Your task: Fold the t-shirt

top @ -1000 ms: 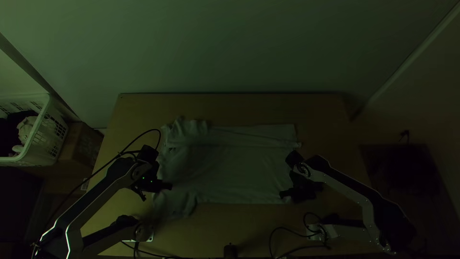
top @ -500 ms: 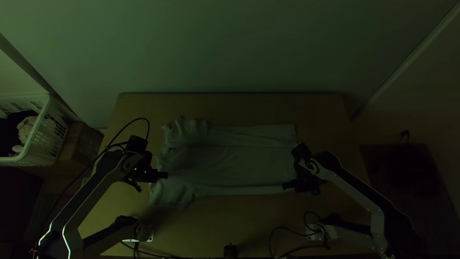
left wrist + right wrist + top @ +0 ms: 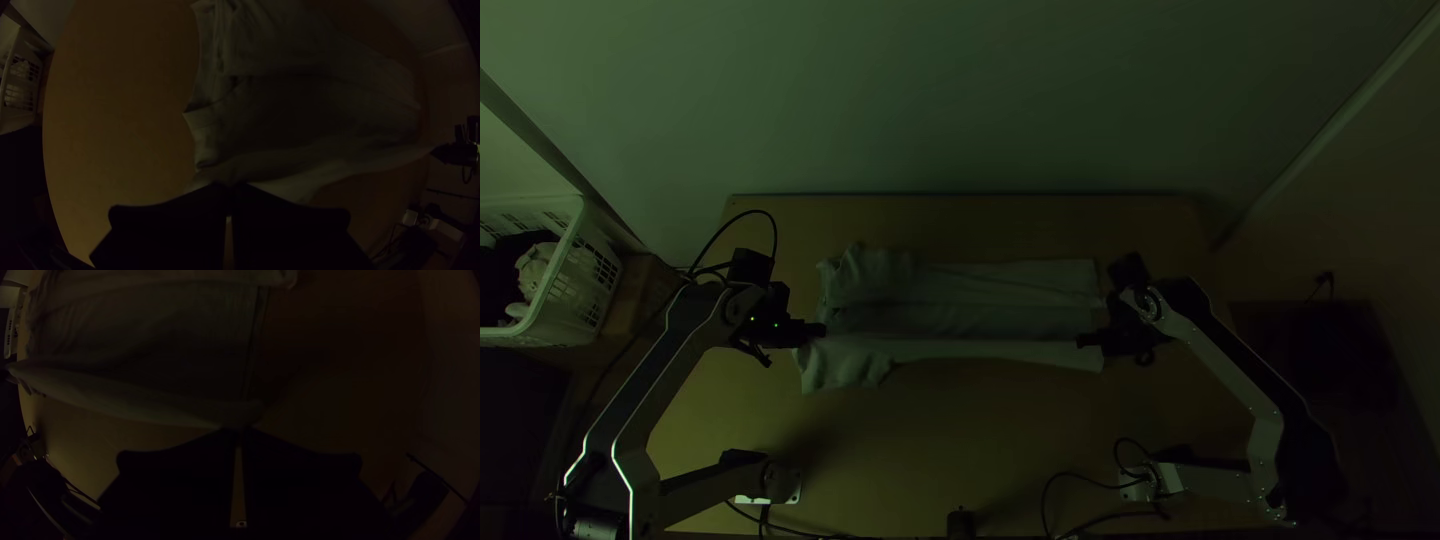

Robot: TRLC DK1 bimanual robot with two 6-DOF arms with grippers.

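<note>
- Running nine to three o'clock along the table (image 3: pixel 980 228): the part-folded t-shirt (image 3: pixel 960 320).
- Toward twelve: its folded strip (image 3: pixel 1020 282), likely where the near edge (image 3: pixel 980 351) goes next.
- Left gripper (image 3: pixel 822 329), clamped at that edge's nine-o'clock end.
- Right gripper (image 3: pixel 1082 342), clamped at three.
</note>
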